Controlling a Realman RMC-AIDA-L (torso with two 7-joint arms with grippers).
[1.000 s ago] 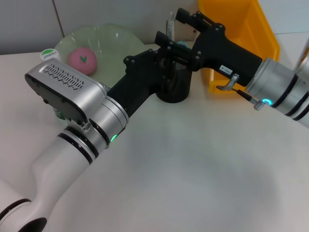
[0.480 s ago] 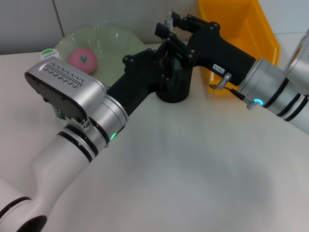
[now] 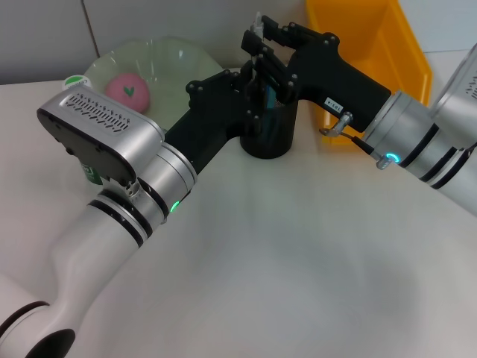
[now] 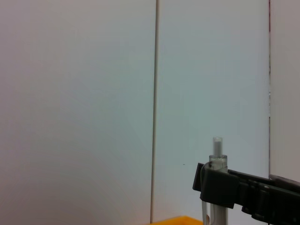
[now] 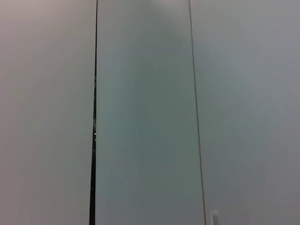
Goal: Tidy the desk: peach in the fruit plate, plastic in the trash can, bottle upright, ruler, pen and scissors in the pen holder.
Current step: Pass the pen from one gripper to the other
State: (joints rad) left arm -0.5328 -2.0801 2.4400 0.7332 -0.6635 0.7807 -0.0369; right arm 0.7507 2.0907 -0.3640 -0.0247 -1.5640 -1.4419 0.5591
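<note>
Right pincer (image 3: pixel 261 33): is closing on the pen (image 3: pixel 258 30) and has moved left, over the pen holder (image 3: pixel 268 134) by the far edge.
Left pincer (image 3: pixel 250 93): by the holder, grip cannot be told.
Peach (image 3: pixel 127 91): still in the fruit plate (image 3: pixel 175 67).

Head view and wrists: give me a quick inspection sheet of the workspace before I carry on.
Surface: white desk, bare in front.
Job's things: peach in fruit plate; pen upright over black pen holder; bottle mostly hidden behind left arm; yellow trash can at back.
Clutter: nothing seen.
Grippers: left gripper at the holder; right gripper above it, closing on the pen.
Cables: nothing seen.
Surroundings: panelled wall.
</note>
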